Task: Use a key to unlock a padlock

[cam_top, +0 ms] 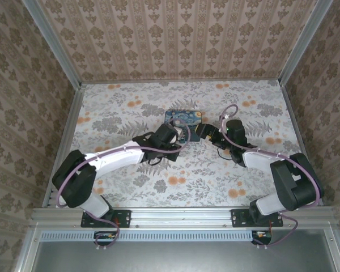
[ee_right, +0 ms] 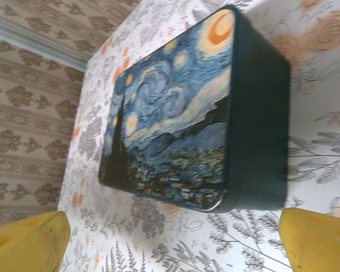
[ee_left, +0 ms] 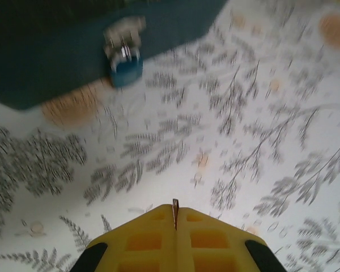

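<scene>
A small blue padlock (ee_left: pixel 123 61) is seen hanging at the front wall of a dark tin box (ee_right: pixel 175 119) with a starry night painted on its lid. The box is set near the middle of the flower-patterned table (cam_top: pixel 158 181). The left gripper (ee_left: pixel 174 220) is held low over the table, a little short of the lock, its jaws pressed together on a thin metal sliver, judged to be the key (ee_left: pixel 174 208), though too little of it is shown to be sure. The right gripper (ee_right: pixel 175 235) is spread wide before the box's side, with nothing held between its yellow fingers (ee_right: pixel 28 243).

The padlock is judged hard, smooth and light – likely to swing or twist on its hasp when pushed. It is best steadied by its body or by bracing the box while the key is fed in. The key is stiff but thin, and easily skewed in the pads.

Counted: one padlock, one key, one box, two grippers.
</scene>
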You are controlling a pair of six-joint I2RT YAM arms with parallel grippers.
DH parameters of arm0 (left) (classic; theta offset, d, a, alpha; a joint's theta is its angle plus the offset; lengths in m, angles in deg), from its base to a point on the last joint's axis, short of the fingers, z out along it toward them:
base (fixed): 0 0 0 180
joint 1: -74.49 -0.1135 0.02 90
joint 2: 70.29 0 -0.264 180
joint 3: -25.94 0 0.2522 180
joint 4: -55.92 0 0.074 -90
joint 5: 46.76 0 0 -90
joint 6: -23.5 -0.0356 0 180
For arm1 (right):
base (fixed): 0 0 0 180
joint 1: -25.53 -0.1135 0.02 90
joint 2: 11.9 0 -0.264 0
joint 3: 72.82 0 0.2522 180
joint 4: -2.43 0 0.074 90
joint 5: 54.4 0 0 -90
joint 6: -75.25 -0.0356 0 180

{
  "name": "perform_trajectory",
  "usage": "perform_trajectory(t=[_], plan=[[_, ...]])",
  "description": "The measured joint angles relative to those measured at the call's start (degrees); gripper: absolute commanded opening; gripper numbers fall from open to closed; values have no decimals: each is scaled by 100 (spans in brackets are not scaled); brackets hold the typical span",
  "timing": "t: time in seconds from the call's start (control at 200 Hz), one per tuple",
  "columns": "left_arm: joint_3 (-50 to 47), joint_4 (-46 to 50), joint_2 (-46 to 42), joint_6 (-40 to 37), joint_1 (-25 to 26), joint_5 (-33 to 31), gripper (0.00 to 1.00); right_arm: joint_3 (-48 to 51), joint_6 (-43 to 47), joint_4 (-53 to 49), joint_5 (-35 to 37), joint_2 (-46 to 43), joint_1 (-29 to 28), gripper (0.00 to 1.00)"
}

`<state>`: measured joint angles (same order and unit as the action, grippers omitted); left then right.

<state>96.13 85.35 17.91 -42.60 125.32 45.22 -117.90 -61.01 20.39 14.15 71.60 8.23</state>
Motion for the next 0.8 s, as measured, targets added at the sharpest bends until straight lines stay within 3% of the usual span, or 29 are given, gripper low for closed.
perform_trajectory(t=[0.42, 0.8], plan=[[927, -203, -247, 57, -588, 472, 0, 319, 1067, 1486, -1064, 2, -28, 89], [1300, -157, -245, 332, -787, 1246, 0, -144, 1534, 1613, -1805, 302, -212, 65]])
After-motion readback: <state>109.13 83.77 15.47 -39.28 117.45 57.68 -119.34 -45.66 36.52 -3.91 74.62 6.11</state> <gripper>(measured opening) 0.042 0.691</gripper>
